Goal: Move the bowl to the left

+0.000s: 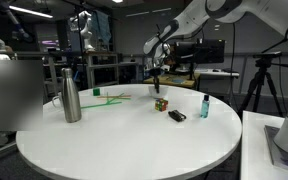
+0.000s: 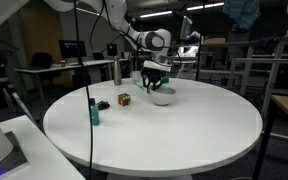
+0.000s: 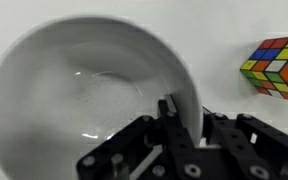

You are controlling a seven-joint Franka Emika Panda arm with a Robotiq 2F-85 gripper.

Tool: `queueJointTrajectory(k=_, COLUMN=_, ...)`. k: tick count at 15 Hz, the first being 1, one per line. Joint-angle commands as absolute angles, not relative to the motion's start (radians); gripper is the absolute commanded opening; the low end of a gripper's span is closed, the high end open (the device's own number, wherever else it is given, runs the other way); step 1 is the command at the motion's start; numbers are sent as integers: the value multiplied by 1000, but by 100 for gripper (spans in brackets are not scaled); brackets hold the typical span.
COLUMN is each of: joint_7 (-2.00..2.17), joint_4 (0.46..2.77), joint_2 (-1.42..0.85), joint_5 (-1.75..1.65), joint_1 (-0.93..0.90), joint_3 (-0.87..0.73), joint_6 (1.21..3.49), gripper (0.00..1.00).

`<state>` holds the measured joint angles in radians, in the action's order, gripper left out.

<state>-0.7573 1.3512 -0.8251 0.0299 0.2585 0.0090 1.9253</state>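
Note:
The white bowl (image 3: 84, 80) fills the wrist view, plain and deep. My gripper (image 3: 184, 115) straddles its near rim, one finger inside and one outside, closing on the rim. In an exterior view the bowl (image 2: 162, 97) rests on the round white table (image 2: 184, 135) under the gripper (image 2: 156, 84). In the other exterior view the gripper (image 1: 156, 80) points down at the far side of the table, and I can make out the bowl there.
A multicoloured cube (image 3: 276, 68) lies beside the bowl and shows in both exterior views (image 2: 125, 100) (image 1: 161, 103). A tall steel bottle (image 1: 71, 96), a small teal bottle (image 1: 204, 105) (image 2: 95, 111) and a small black object (image 1: 177, 116) stand on the table.

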Motion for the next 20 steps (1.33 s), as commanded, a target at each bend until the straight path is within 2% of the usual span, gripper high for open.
queueJointTrajectory(k=1, joint_7=-728, joint_4=1352, joint_2=-808, joint_5=13, joint_1=249, joint_3=4, joint_6=1889, gripper=3)
queueJointTrajectory(k=20, joint_7=-636, joint_4=1350, joint_2=-756, joint_5=12, joint_1=226, joint_3=8, joint_6=1889, gripper=3)
